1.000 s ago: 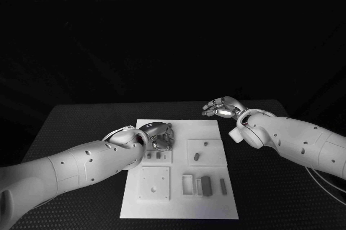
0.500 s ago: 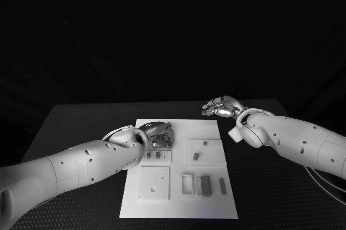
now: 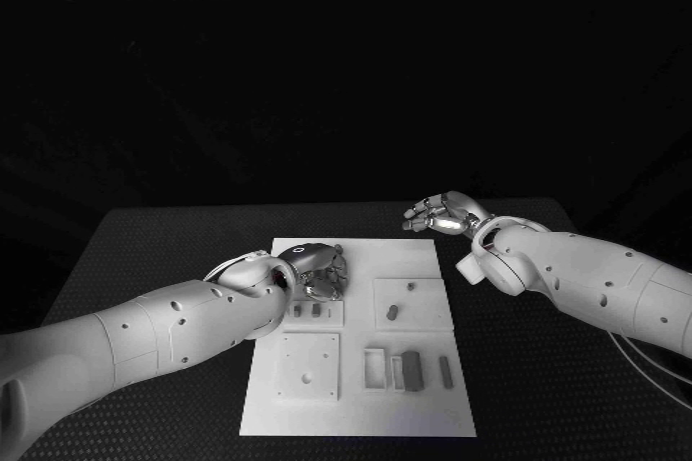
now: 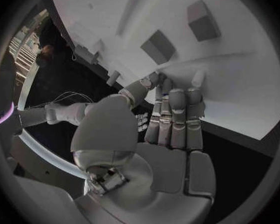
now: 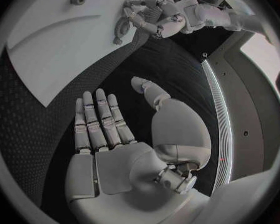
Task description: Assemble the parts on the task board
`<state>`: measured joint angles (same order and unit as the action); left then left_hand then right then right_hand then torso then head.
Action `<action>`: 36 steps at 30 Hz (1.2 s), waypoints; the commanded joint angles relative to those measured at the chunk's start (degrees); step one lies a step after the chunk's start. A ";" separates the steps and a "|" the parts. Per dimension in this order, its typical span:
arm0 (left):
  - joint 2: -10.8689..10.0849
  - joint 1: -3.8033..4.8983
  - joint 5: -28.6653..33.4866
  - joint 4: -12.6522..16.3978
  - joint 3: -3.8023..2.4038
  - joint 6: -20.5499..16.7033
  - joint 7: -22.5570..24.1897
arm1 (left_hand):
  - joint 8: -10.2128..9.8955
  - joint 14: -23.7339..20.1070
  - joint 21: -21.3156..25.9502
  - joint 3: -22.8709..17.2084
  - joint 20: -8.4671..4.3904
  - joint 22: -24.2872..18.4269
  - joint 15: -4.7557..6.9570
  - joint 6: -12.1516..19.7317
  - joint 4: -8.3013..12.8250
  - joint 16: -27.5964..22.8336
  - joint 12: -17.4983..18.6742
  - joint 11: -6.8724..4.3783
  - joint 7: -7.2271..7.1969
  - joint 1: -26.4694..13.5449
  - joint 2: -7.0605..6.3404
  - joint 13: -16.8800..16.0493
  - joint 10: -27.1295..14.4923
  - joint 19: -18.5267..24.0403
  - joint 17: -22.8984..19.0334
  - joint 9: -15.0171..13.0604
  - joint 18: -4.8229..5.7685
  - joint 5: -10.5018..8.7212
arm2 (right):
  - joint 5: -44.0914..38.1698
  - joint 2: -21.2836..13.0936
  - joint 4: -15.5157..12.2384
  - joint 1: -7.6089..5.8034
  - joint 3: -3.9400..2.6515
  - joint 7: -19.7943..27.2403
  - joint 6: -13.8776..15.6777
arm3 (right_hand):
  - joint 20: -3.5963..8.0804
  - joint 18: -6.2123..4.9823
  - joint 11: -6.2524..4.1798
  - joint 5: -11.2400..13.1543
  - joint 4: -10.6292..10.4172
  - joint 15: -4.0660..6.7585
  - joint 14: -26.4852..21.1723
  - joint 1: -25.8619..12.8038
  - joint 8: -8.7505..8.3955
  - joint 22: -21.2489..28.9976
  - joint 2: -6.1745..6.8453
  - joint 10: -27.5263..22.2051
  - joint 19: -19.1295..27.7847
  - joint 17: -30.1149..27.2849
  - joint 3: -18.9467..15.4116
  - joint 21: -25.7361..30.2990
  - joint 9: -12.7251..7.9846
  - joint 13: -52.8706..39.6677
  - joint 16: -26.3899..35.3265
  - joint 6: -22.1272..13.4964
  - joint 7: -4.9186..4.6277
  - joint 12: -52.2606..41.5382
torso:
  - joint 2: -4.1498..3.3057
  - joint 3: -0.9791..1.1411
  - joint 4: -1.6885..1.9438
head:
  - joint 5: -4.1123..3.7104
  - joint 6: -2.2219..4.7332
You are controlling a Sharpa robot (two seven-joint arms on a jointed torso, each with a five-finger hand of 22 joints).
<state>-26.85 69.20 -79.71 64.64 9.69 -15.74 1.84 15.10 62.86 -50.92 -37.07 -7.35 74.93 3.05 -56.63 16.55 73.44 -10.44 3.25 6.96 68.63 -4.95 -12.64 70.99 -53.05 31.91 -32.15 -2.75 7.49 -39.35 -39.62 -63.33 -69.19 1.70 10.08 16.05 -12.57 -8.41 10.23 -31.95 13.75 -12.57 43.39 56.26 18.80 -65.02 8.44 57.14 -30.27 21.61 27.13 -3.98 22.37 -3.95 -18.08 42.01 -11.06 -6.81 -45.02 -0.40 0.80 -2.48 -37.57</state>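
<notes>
The white task board (image 3: 433,406) lies in the middle of the black table. Small grey parts rest on it: two short ones (image 3: 306,308) below my left hand, a block (image 3: 391,311) on the middle right tile, and long bars (image 3: 414,371) near the front. My left hand (image 3: 320,269) hovers over the board's far left part, fingers pointing down. In the left wrist view its fingers (image 4: 174,114) lie side by side near the board surface, thumb bent toward them; whether anything is pinched is hidden. My right hand (image 3: 441,213) floats past the board's far right corner, fingers (image 5: 96,119) spread and holding nothing.
A square white tile (image 3: 310,366) with holes sits at the board's front left, a slotted holder (image 3: 378,369) beside the bars. Two grey blocks (image 4: 157,46) show ahead of the left fingers. Black table (image 3: 159,261) surrounds the board on both sides.
My left hand has not moved. The right hand and the parts stay where they were.
</notes>
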 commanded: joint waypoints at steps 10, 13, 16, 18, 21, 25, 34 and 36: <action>-0.08 -0.70 -6.50 -0.22 0.53 2.01 -1.27 | 0.61 0.87 -0.07 -1.01 -1.29 0.78 0.25 -1.26 0.10 0.26 -0.23 -0.18 -0.28 2.44 0.55 -0.44 1.18 -0.65 -0.56 0.11 -2.23 2.33 | -0.09 -0.02 -0.06 0.02 -0.03 0.43 -0.33 | 0.05 0.44 0.43 -0.29 -0.30 0.00 -0.58 -0.44 0.29 -0.07 -0.04 0.08 0.42 -0.10 0.02 0.20 -0.08 -0.01 -0.23 -0.42 -0.35 0.18 | 0.00 0.02 -0.06 | 0.04 -0.12; -0.05 -0.70 -7.52 -0.08 0.53 2.02 -1.34 | 0.72 0.96 -0.03 -1.15 -1.33 0.76 0.30 -1.50 0.10 0.23 -0.23 -0.23 -0.38 2.60 0.51 -0.51 1.37 -0.69 -0.68 0.11 -2.20 2.53 | -0.09 -0.03 -0.07 0.02 -0.03 0.43 -0.33 | 0.05 0.44 0.44 -0.29 -0.30 0.00 -0.58 -0.45 0.29 -0.08 -0.05 0.08 0.42 -0.11 0.01 0.20 -0.09 -0.01 -0.24 -0.42 -0.35 0.18 | -0.01 0.03 -0.06 | 0.06 -0.14; -0.08 -0.70 -8.27 0.03 0.54 1.91 -1.37 | 0.98 1.20 0.02 -1.33 -1.41 0.72 0.45 -2.05 0.07 0.19 -0.30 -0.39 -0.60 2.69 0.62 -0.66 1.89 -0.83 -0.87 0.09 -2.14 2.84 | -0.09 -0.05 -0.11 0.02 -0.03 0.44 -0.32 | 0.06 0.44 0.44 -0.29 -0.30 0.00 -0.58 -0.46 0.30 -0.08 -0.06 0.08 0.42 -0.11 0.01 0.20 -0.09 -0.01 -0.24 -0.42 -0.35 0.19 | -0.01 0.04 -0.03 | 0.02 -0.14; -0.09 -0.71 -8.40 0.07 0.54 1.73 -1.38 | 1.07 1.31 0.04 -1.50 -1.48 0.70 0.53 -2.29 0.10 0.15 -0.29 -0.47 -0.71 2.80 0.70 -0.72 2.11 -0.92 -0.98 0.10 -2.12 3.04 | -0.09 -0.07 -0.11 0.02 -0.03 0.44 -0.31 | 0.06 0.44 0.44 -0.29 -0.30 0.00 -0.58 -0.46 0.30 -0.08 -0.05 0.08 0.42 -0.11 0.01 0.20 -0.09 -0.01 -0.25 -0.42 -0.36 0.19 | -0.01 0.04 -0.03 | 0.02 -0.14; -0.14 -0.72 -8.50 0.15 0.53 1.13 -1.30 | 1.27 1.68 0.00 -1.72 -1.62 0.68 0.71 -2.79 0.06 0.14 -0.30 -0.65 -0.90 2.80 0.86 -0.85 2.65 -1.24 -1.16 0.10 -2.10 3.26 | -0.09 -0.09 -0.18 0.02 -0.03 0.47 -0.27 | 0.06 0.44 0.44 -0.28 -0.30 0.00 -0.58 -0.46 0.30 -0.08 -0.05 0.09 0.42 -0.12 0.00 0.20 -0.09 -0.01 -0.25 -0.42 -0.36 0.19 | -0.03 0.02 -0.02 | 0.01 -0.13; -0.27 -0.76 -8.54 0.32 0.53 0.38 -1.14 | 1.47 2.42 -0.14 -1.87 -1.90 0.67 0.98 -3.33 0.05 0.19 -0.27 -0.91 -1.12 2.60 1.01 -1.01 3.34 -1.88 -1.38 0.13 -2.12 3.26 | -0.09 -0.11 -0.18 0.02 -0.03 0.52 -0.23 | 0.06 0.44 0.44 -0.28 -0.30 0.00 -0.58 -0.47 0.31 -0.09 -0.05 0.09 0.42 -0.12 0.00 0.20 -0.10 -0.01 -0.26 -0.42 -0.36 0.19 | -0.02 0.03 -0.05 | 0.05 -0.17; -0.50 -0.85 -8.10 0.71 0.50 -0.98 -0.78 | 1.60 3.11 -0.31 -1.91 -2.17 0.69 1.21 -3.75 0.01 0.22 -0.14 -1.14 -1.26 2.15 1.21 -1.16 3.96 -2.50 -1.59 0.18 -2.12 3.11 | -0.09 -0.16 -0.24 0.02 -0.03 0.55 -0.21 | 0.06 0.43 0.45 -0.28 -0.29 -0.01 -0.58 -0.47 0.32 -0.10 -0.06 0.10 0.41 -0.13 0.00 0.20 -0.10 -0.01 -0.28 -0.42 -0.36 0.19 | -0.04 0.01 -0.03 | 0.03 -0.10; -0.58 -0.89 -7.78 0.86 0.49 -1.22 -0.77 | 1.63 3.20 -0.32 -1.91 -2.20 0.68 1.24 -3.82 0.00 0.21 -0.12 -1.17 -1.28 2.08 1.22 -1.18 4.06 -2.58 -1.63 0.18 -2.13 3.09 | -0.09 -0.15 -0.26 0.02 -0.03 0.56 -0.21 | 0.06 0.43 0.45 -0.28 -0.29 -0.01 -0.58 -0.48 0.32 -0.10 -0.06 0.10 0.41 -0.13 -0.01 0.20 -0.11 -0.01 -0.29 -0.42 -0.36 0.20 | -0.03 0.01 -0.03 | 0.03 -0.08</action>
<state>-27.31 68.85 -87.06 65.57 9.80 -17.84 2.09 16.49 65.65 -50.92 -38.98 -8.07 74.92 4.20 -60.07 16.78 73.44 -10.80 1.94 5.56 71.19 -3.63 -13.71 74.41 -55.40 30.33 -32.03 -3.18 10.92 -39.35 -39.79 -63.47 -69.19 1.69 10.12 16.06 -12.57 -8.41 10.23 -31.95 13.75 -12.57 43.39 56.26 18.79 -65.07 8.44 57.14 -30.27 21.57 27.12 -3.98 22.35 -3.95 -18.08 42.01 -11.07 -6.80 -45.06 -0.39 0.75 -2.42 -37.68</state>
